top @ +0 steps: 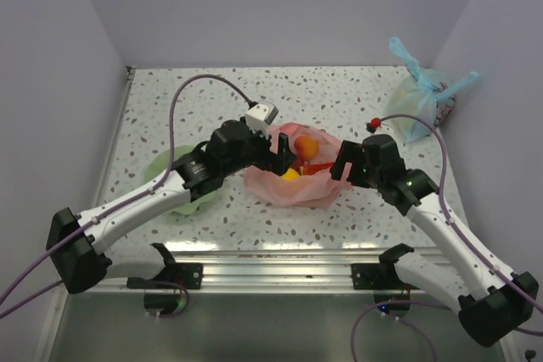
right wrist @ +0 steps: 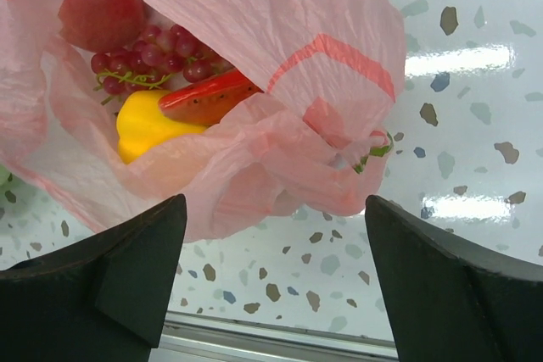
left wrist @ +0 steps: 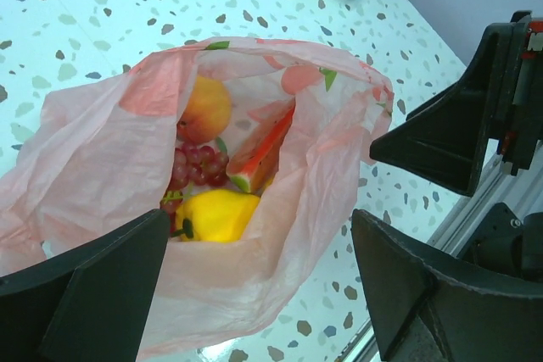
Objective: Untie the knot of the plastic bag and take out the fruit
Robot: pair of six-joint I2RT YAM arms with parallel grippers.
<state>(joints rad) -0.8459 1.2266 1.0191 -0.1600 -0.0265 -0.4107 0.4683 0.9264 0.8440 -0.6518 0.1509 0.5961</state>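
Plastic bag (top: 293,184), pink and thin, lies mid-tabletop (top: 212,99) with its mouth gaping and no knot visible; the peach (left wrist: 204,108), grape cluster (left wrist: 197,163), watermelon slice (left wrist: 263,154) and a yellow fruit (left wrist: 216,214) sit loose inside. Both the left hand (left wrist: 259,235) and the right hand (right wrist: 276,205) are spread and hold nothing, flanking the bag at its mouth. If either reaches in while nothing pins the bag, it could pinch the crinkly film along with a fruit and drag everything, and the two hands look close enough to clash.
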